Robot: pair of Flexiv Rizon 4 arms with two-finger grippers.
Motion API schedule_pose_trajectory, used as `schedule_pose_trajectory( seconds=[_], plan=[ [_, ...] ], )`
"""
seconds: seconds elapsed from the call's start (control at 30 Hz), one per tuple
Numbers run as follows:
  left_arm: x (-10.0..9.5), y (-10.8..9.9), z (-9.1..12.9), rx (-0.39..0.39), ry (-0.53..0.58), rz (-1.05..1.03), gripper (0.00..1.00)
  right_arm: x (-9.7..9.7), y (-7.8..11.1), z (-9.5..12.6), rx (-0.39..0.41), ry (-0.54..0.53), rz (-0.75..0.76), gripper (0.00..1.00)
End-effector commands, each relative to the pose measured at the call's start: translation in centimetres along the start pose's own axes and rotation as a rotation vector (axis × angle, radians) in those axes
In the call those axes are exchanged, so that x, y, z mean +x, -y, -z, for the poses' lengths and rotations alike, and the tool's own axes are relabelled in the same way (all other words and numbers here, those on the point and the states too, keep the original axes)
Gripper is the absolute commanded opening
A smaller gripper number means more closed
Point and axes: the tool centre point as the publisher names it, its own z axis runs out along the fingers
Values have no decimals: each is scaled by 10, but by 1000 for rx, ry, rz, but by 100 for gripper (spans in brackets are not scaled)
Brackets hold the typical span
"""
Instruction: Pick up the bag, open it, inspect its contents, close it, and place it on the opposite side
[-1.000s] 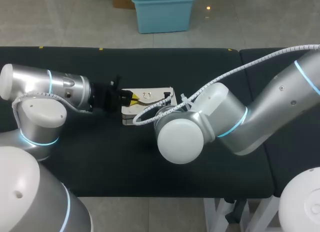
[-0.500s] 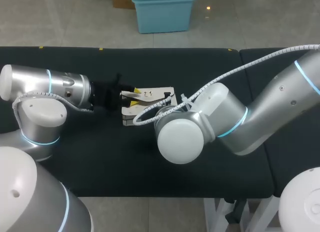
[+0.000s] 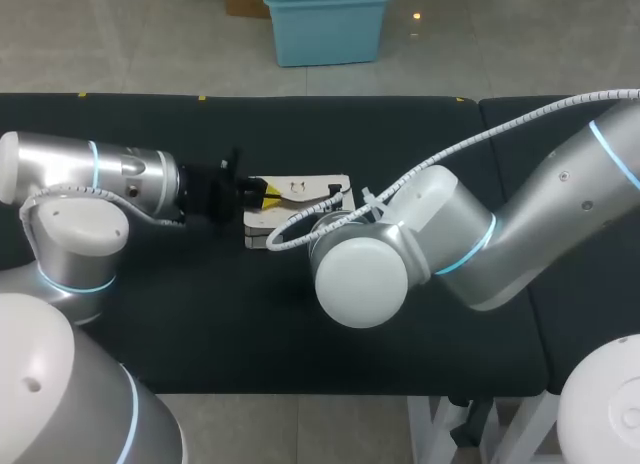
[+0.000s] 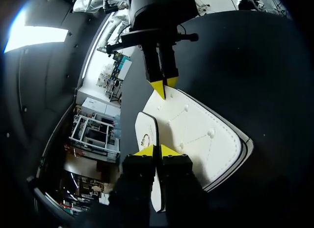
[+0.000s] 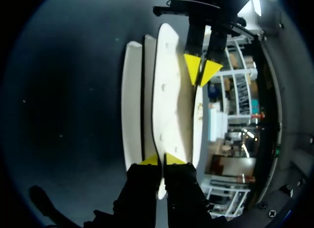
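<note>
left gripper (image 4: pixel 156 150) pinching bag (image 4: pixel 201 139) flap | right gripper (image 5: pixel 161 159) pinching opposite edge | left moved outward

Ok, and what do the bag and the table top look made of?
The bag looks like white leather or an imitation of it: smooth, matte, stiff panels with a dark edge and lines of small studs or stitches. I can't tell which. The table top seems covered in black matte fabric or padding, with no gloss.
</note>
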Motion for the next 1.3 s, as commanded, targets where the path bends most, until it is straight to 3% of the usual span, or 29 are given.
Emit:
schedule_pose_trajectory(
  seconds=[0.03, 0.47, 0.73, 1.27, 1.3],
  plan=[
    [7, -1, 1, 10, -14, 4, 0, 4, 3, -2, -14, 74, -1, 0],
    [13, -18, 0, -39, -28, 38, 0, 4, 3, -2, -14, 74, -1, 0],
    [15, 3, -5, 17, -37, 43, 0, 4, 3, -2, -14, 74, -1, 0],
    [12, 5, -1, 37, -23, 109, 0, 4, 3, -2, -14, 74, -1, 0],
    [11, 5, 0, 38, -22, 112, 11, 4, 3, -2, -14, 74, -1, 0]
  ],
)
